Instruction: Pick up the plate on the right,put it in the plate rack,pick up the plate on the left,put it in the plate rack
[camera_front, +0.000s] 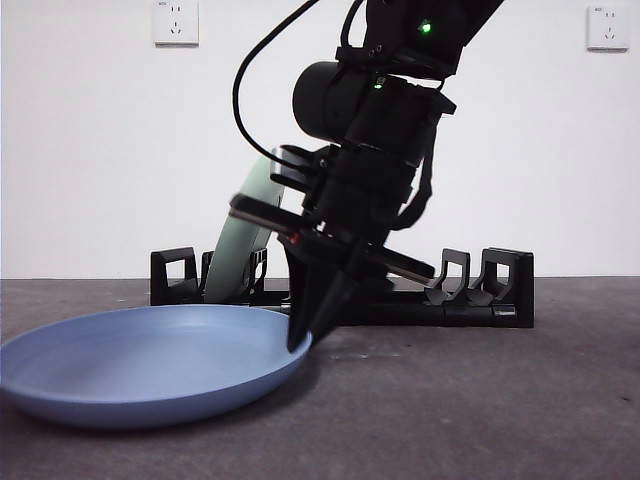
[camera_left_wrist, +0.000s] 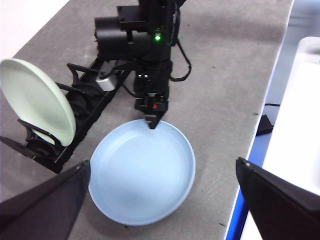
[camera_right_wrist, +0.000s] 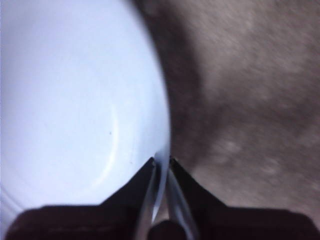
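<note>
Pinching the rim of the blue plate (camera_right_wrist: 75, 115): the right hand (camera_right_wrist: 161, 162) is closing its two black jaws on the plate's edge, one jaw inside the rim, one outside, only the rim's thickness between them. In the front view that hand (camera_front: 305, 335) is coming down steeply from above with its tips at the plate's (camera_front: 150, 365) rim on the right-hand side. The plate is lying flat on the tabletop (camera_front: 480, 400), just in front of the rack.

The left hand (camera_left_wrist: 160, 200) is hanging above, spread wide and holding nothing, looking down on the blue plate (camera_left_wrist: 142, 172) and on the right hand (camera_left_wrist: 152, 121).

A pale green plate (camera_left_wrist: 35, 100) is already standing on edge between the rack's (camera_left_wrist: 80, 107) prongs, near one end; in the front view it (camera_front: 240, 245) is leaning slightly.

Surface: grey mottled tabletop (camera_left_wrist: 225, 75), felt-like. Behind it a plain white wall (camera_front: 100, 150) with two sockets (camera_front: 175, 22) high up. Past the tabletop's edge, a blue strip and something white (camera_left_wrist: 300, 115), cut off by the frame.

The arm is hiding the rack's middle in the front view. The right wrist view is blurry, and the jaw tips are only roughly readable.
</note>
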